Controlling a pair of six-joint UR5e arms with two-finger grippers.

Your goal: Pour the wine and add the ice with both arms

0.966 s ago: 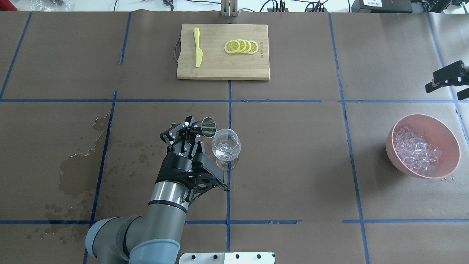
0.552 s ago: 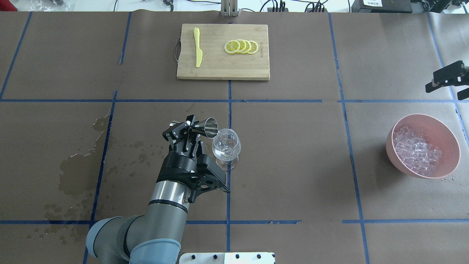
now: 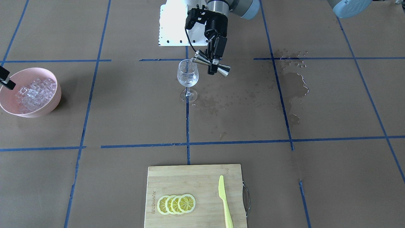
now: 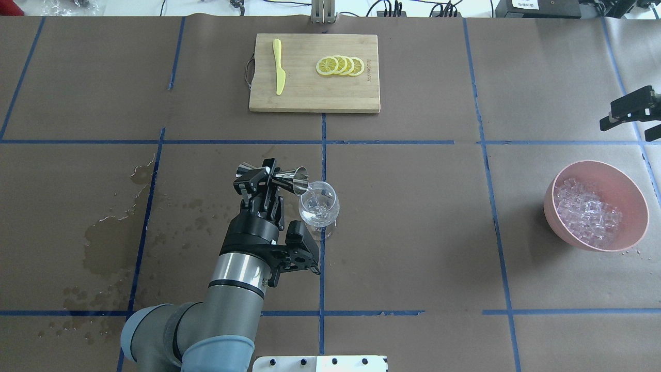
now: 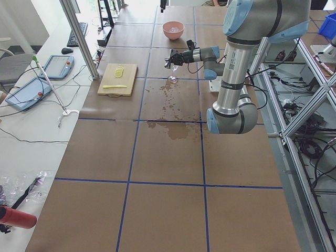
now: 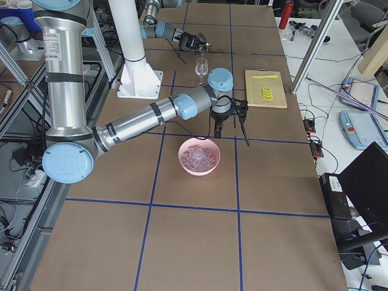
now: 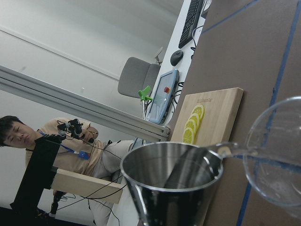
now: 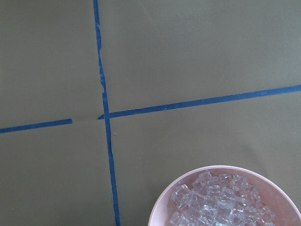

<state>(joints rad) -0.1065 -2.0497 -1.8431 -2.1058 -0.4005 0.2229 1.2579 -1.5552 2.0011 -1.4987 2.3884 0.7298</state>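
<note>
My left gripper (image 4: 268,174) is shut on the waist of a steel double jigger (image 4: 290,179), held tilted with its mouth at the rim of the clear wine glass (image 4: 319,204). A thin stream of wine (image 7: 226,149) runs from the jigger (image 7: 171,183) into the glass (image 7: 277,160). A little watery liquid sits in the bowl of the glass (image 3: 188,83). The ice (image 4: 588,212) fills a pink bowl (image 4: 627,178) at the right. My right gripper (image 4: 638,119) hangs open and empty just beyond the bowl, and its wrist view shows the ice (image 8: 221,202) below.
A wooden cutting board (image 4: 310,98) with lemon slices (image 4: 341,65) and a yellow knife (image 4: 279,67) lies at the far middle. Wet stains (image 4: 113,232) darken the paper left of the left arm. The white base block (image 4: 320,363) is at the near edge.
My left wrist has rolled, tipping the jigger further over the glass rim; its far cone now shows to the left. The right arm, glass and bowl have not moved.
</note>
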